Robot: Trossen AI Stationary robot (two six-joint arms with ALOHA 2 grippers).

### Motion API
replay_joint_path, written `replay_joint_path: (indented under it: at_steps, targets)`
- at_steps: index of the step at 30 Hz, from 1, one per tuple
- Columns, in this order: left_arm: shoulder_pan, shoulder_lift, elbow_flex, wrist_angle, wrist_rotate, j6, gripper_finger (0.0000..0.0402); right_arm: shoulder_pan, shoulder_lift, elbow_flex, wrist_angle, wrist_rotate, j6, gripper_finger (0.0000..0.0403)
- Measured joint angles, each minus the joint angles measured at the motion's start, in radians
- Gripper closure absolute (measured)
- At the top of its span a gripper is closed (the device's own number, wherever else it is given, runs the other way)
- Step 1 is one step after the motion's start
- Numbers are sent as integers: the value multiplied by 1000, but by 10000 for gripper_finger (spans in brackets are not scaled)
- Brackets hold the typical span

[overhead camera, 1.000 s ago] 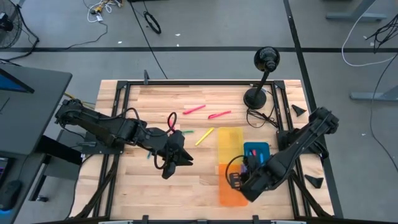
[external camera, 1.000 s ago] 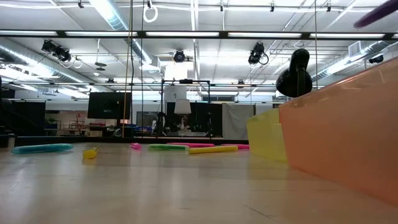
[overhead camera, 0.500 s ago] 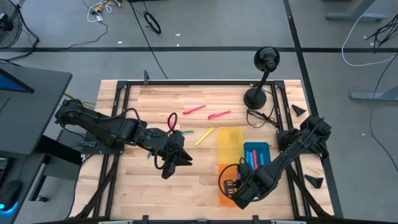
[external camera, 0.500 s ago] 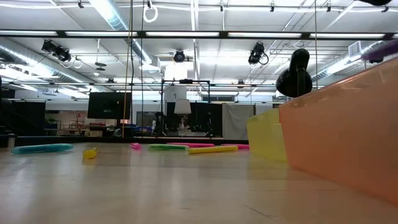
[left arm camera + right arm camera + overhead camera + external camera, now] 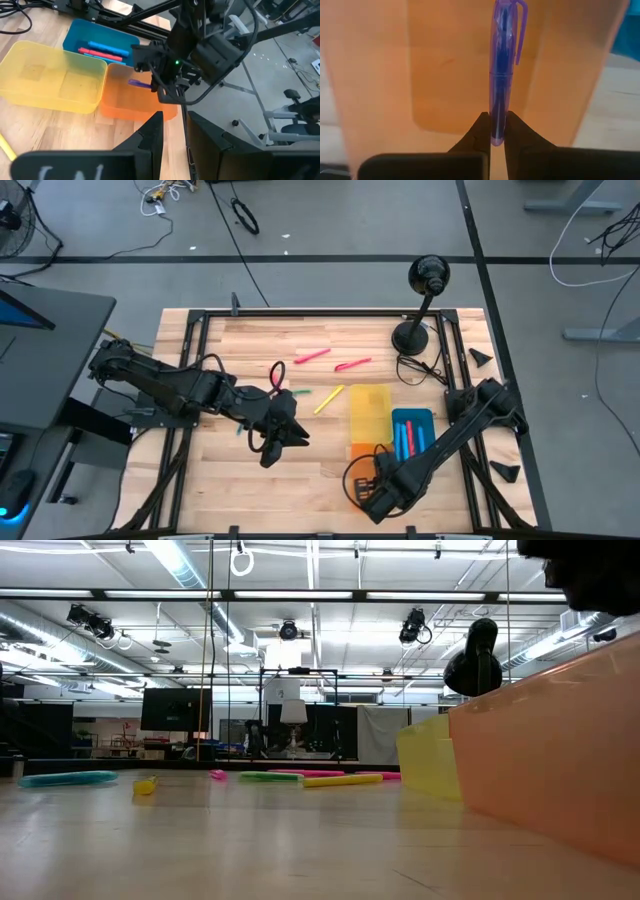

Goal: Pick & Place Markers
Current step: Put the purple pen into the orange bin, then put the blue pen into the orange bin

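Right gripper [image 5: 493,131]: clamped tight on a purple marker [image 5: 503,70] by its lower end; poised over the orange tray [image 5: 445,65] at the near edge of the table [image 5: 220,480]; marker's clip end pointing away from the fingers
Left gripper [image 5: 297,440]: hanging over the middle-left of the table, fingers [image 5: 152,135] slightly parted, nothing between them
Blue tray [image 5: 423,417]: beside the yellow tray [image 5: 370,415]; blue and red markers [image 5: 405,438] lying inside
Yellow tray: touching the orange tray's far end (contents hard to make out)
Loose markers: two pink markers [image 5: 312,356] toward the far side; yellow marker [image 5: 328,399] and green marker [image 5: 301,393] near the left gripper
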Motion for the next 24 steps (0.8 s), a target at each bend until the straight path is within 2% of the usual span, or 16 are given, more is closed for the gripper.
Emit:
replay_joint_path:
  at_steps: [5,14,24]
  targets:
    - [0,0,0,-16,0,0,312,-3,33,0,26,0,2,385]
    - [0,0,0,-20,0,-5,312,-4,34,0,54,1,4,330]
    - [1,0,0,-20,1,-47,312,-4,30,0,62,12,-3,307]
